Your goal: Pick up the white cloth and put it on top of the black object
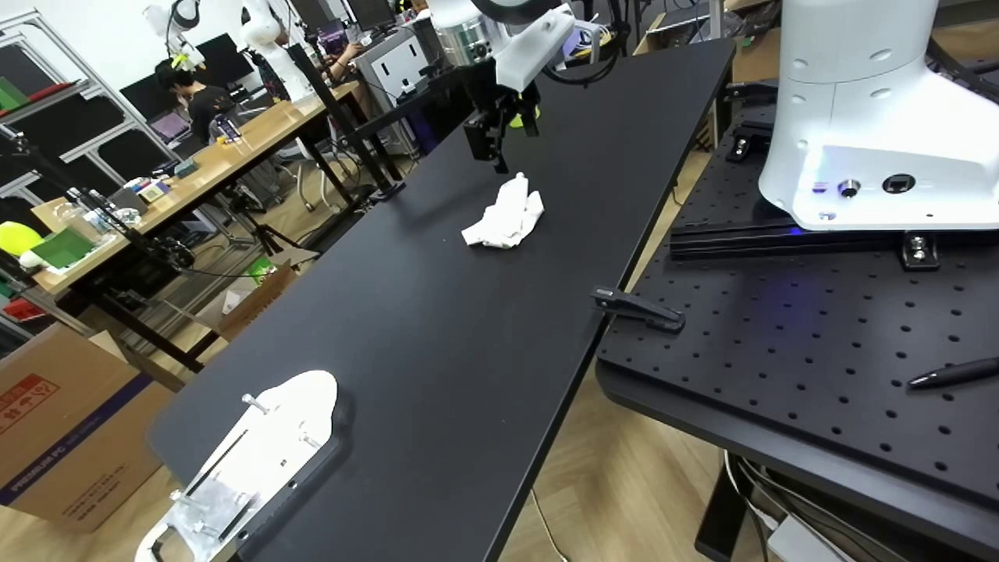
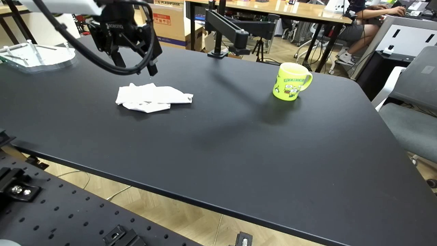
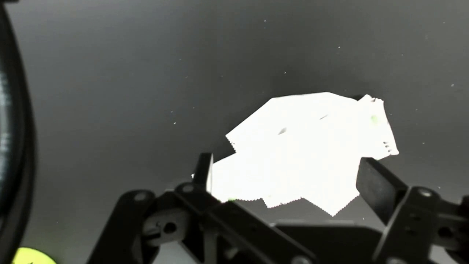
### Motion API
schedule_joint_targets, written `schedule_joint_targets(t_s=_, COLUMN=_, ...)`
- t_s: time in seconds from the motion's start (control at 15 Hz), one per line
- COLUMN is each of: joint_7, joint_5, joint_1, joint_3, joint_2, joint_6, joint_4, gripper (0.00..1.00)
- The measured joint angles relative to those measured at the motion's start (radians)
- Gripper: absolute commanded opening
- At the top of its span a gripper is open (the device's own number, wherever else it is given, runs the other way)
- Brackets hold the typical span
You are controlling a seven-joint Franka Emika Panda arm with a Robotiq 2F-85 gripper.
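Observation:
A crumpled white cloth (image 1: 506, 215) lies on the black table top (image 1: 437, 328). It also shows in an exterior view (image 2: 150, 98) and in the wrist view (image 3: 304, 154). My gripper (image 3: 285, 159) is open and empty, with its fingers apart on either side of the cloth's near part in the wrist view. In both exterior views the gripper (image 1: 515, 147) (image 2: 136, 66) hangs above the table, close to the cloth and apart from it. I see no separate black object lying on the table that I can name with certainty; the table top itself is black.
A yellow-green mug (image 2: 290, 82) stands on the table; its edge shows in the wrist view (image 3: 33, 256). A white plate with pegs (image 1: 265, 437) lies at one table end. A black jointed stand (image 2: 227, 30) is fixed at the table edge. A cable loops beside the gripper.

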Motion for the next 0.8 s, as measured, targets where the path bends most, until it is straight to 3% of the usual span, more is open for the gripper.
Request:
schedule_joint_targets(t_s=0.53, joint_7=0.52, joint_5=-0.42, joint_1=-0.014, joint_3=-0.023, joint_2=0.147, joint_6=0.053, joint_4=0.104, gripper=1.0)
schedule_joint_targets(t_s=0.8, joint_7=0.619, joint_5=-0.483, joint_1=0.004, joint_3=-0.029, joint_2=0.26, joint_6=0.054, joint_4=0.172, gripper=1.0)
